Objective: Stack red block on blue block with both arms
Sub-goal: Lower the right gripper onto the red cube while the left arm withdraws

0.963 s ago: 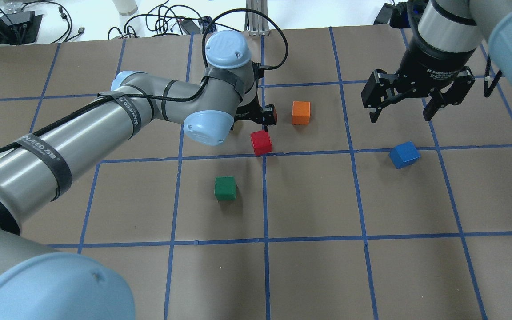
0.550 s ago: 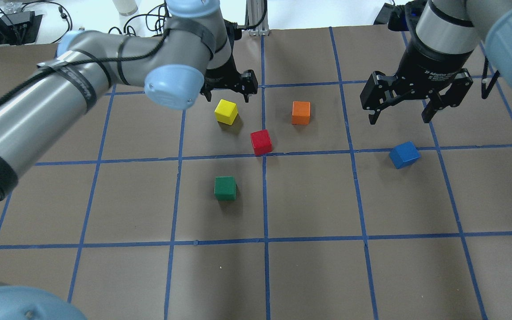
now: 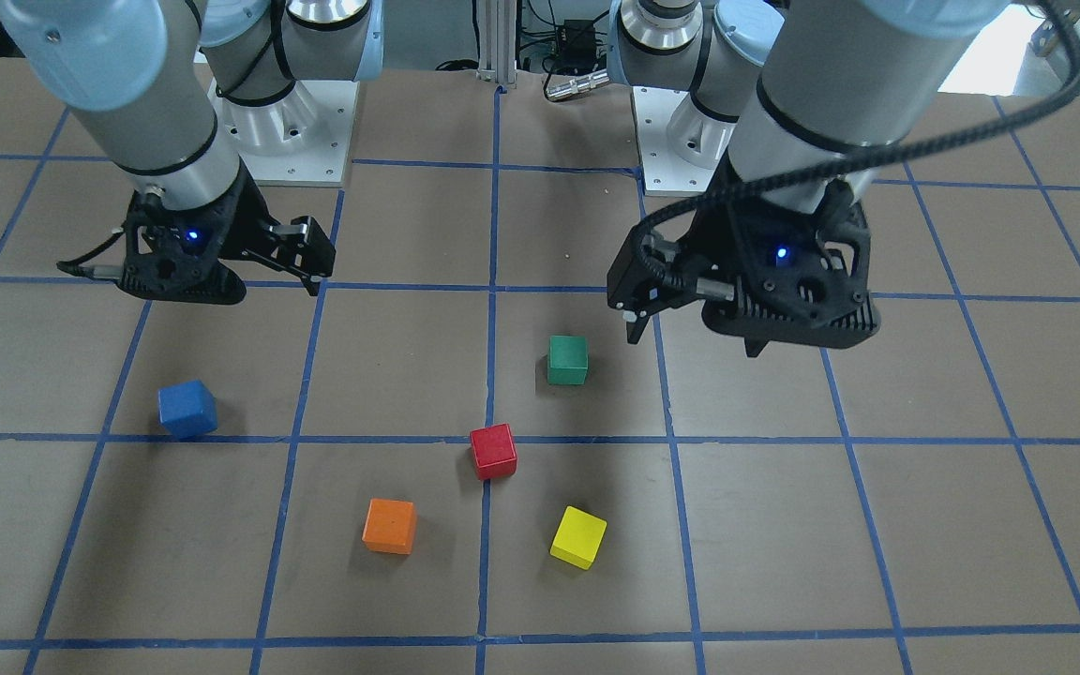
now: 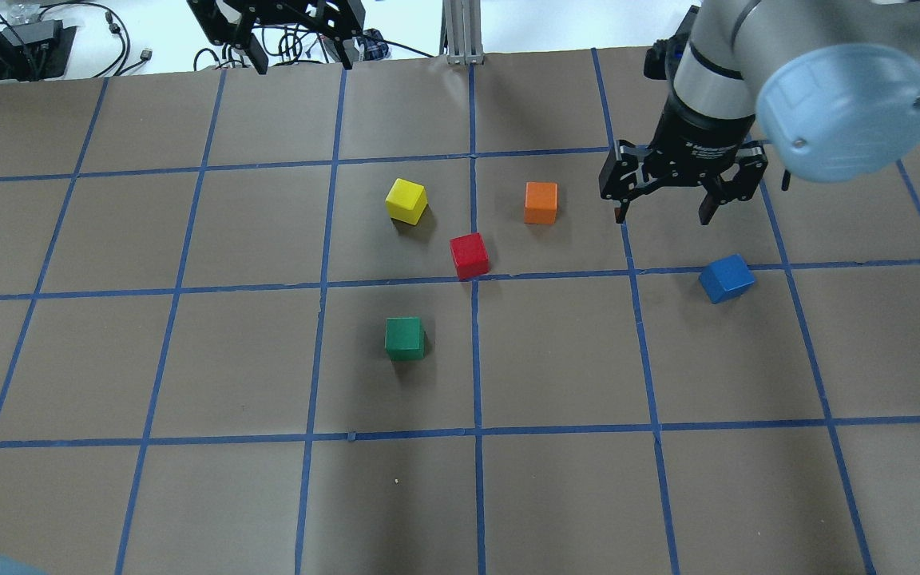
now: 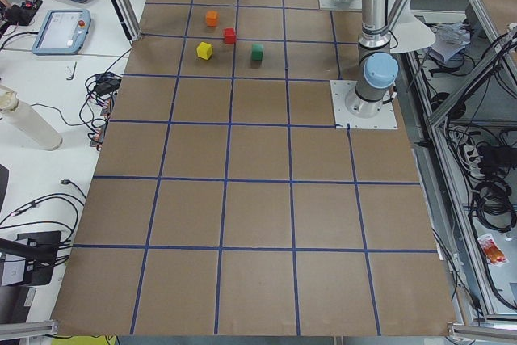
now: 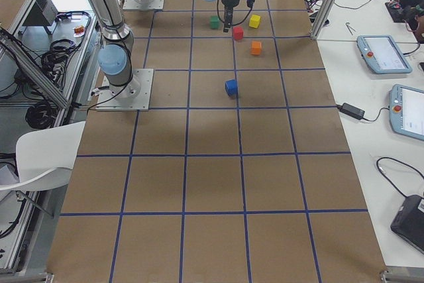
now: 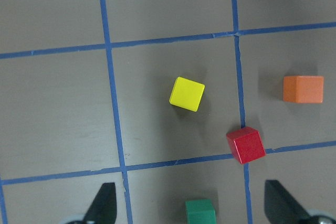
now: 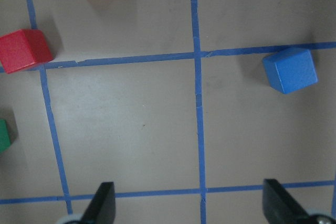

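Overhead exterior, Ana asks: left to right, who holds what?

Ben: Nobody: left gripper [image 4: 301, 62] high at the far edge, 11 o'clock, fingers spread, empty. Then red block [image 4: 469, 255] loose on the table [image 4: 188, 359] near centre; yellow block [image 4: 406, 200] at its 10 o'clock, orange block [image 4: 541, 202] at its 1, both near, not touching. Then right gripper [image 4: 662, 217], fingers apart, empty, hovering at 10 o'clock of the blue block [image 4: 726, 278], which lies well apart at the red's 3 o'clock.

Ana: Step?

Ben: Pre-grasp, I'd say; stacking not begun. Next move likely calls for one gripper to descend over the red block, jaws squared to its slightly turned faces, clear of both neighbours, then carry it toward 3 o'clock.
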Motion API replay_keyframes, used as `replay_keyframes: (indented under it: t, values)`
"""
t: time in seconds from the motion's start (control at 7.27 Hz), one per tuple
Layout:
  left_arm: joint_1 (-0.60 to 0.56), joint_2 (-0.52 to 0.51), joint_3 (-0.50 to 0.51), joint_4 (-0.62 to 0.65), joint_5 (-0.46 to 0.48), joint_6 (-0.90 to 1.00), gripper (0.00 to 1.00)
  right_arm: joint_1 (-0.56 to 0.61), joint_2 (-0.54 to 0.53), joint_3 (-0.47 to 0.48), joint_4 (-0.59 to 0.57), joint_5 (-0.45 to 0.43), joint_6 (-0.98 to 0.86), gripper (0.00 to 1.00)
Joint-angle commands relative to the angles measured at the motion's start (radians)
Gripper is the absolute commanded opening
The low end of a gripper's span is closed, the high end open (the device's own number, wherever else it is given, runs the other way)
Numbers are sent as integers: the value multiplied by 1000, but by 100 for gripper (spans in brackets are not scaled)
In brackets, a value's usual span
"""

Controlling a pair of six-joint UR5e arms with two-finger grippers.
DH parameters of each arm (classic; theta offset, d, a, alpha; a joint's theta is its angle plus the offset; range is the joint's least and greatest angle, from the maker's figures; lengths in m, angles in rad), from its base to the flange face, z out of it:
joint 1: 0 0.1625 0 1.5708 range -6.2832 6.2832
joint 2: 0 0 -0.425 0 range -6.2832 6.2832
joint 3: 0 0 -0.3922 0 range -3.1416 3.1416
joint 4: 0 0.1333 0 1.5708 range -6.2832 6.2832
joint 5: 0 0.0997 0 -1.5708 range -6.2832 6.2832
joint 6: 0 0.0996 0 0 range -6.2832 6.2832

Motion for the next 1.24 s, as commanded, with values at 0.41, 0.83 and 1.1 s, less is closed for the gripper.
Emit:
replay_keyframes:
  t: [0.41,0.83,1.1]
  values:
    - [3,26,12,-41,49,8,100,175,216,0,-342,0,185,100]
    - [12,17,0,-35,49,11,100,281,348,-6,-494,-14,176,100]
    - [10,23,0,-39,49,34,100,287,387,-6,-544,-14,124,100]
